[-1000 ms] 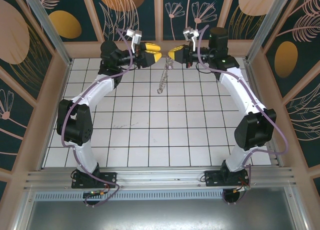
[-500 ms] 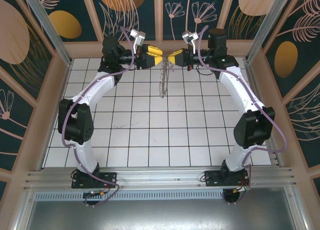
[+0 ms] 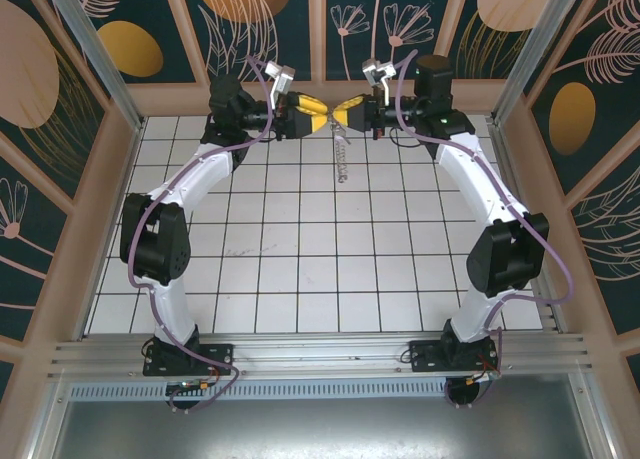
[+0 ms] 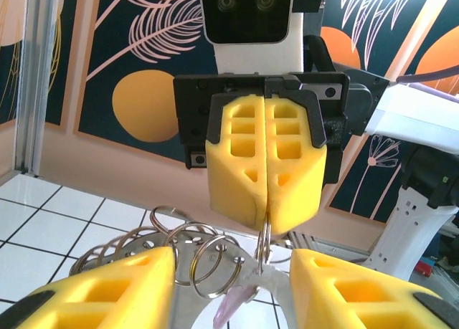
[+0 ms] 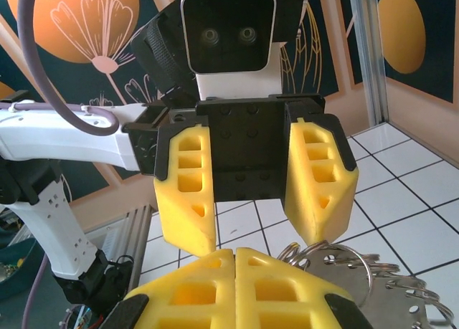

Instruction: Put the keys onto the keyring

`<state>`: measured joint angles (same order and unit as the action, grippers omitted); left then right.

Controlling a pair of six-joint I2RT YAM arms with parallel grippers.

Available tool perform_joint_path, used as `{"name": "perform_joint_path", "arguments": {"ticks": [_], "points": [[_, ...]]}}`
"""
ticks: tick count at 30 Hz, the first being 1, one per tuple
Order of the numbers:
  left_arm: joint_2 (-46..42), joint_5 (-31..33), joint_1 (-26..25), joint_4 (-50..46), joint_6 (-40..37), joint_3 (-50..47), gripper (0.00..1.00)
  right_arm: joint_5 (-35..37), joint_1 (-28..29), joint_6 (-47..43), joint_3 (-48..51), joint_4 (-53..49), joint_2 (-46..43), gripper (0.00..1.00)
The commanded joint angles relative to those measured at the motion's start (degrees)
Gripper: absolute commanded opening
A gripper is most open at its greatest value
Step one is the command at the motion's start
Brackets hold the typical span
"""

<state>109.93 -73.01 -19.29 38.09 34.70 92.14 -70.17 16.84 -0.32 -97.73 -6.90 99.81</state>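
Change since one second ago: the left gripper [image 3: 322,107] has closed in on the right gripper [image 3: 343,109], and their yellow fingertips now almost meet. The left jaws have narrowed. The keyring [image 3: 341,159] still hangs from the right gripper, about as before.

Item 1, right gripper: jaws pressed fully together, foam pads flush. In the left wrist view one silvery ring of the keyring is pinched at the pad tips. The gripper is raised above the white tiled table [image 3: 300,269], near the back wall.

Item 2, left gripper: directly opposite the right gripper, tip to tip. The jaws are partly apart with a clear gap between the fingers [image 5: 188,193], and nothing is clamped. In its own wrist view the fingers stand on either side of the rings hanging below the right gripper; contact with them cannot be told.

Item 3, keyring: a bunch of linked silvery split rings hanging from the right gripper's tips, trailing down and to the side, clear of the table.

Item 4, key [image 4: 233,306]: pale lilac head, just below the right gripper's tips and among the rings, between the left fingers. Whether it is threaded on cannot be told.
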Motion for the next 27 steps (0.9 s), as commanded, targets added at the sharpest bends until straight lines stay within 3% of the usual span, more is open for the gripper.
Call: {"name": "perform_joint_path", "arguments": {"ticks": [1,14,22,25,27], "points": [[0.3,-0.1,-0.5,7.8,4.4,-0.2,0.44,-1.9,0.6,1.0,0.2,3.9,0.3,0.0],[1.3,-0.7,-1.2,9.1,5.5,0.4,0.42,-1.8,0.8,2.0,0.4,5.2,0.3,0.0],[1.4,-0.9,-1.4,9.1,5.4,0.5,0.31,-1.8,0.8,2.2,0.4,5.5,0.5,0.0],[1.4,-1.0,-1.4,9.1,5.3,0.4,0.22,-1.7,0.8,2.3,0.4,5.6,0.5,0.0],[1.4,-1.1,-1.4,9.0,5.2,0.4,0.23,-1.7,0.8,2.3,0.4,5.5,0.5,0.0]]}}
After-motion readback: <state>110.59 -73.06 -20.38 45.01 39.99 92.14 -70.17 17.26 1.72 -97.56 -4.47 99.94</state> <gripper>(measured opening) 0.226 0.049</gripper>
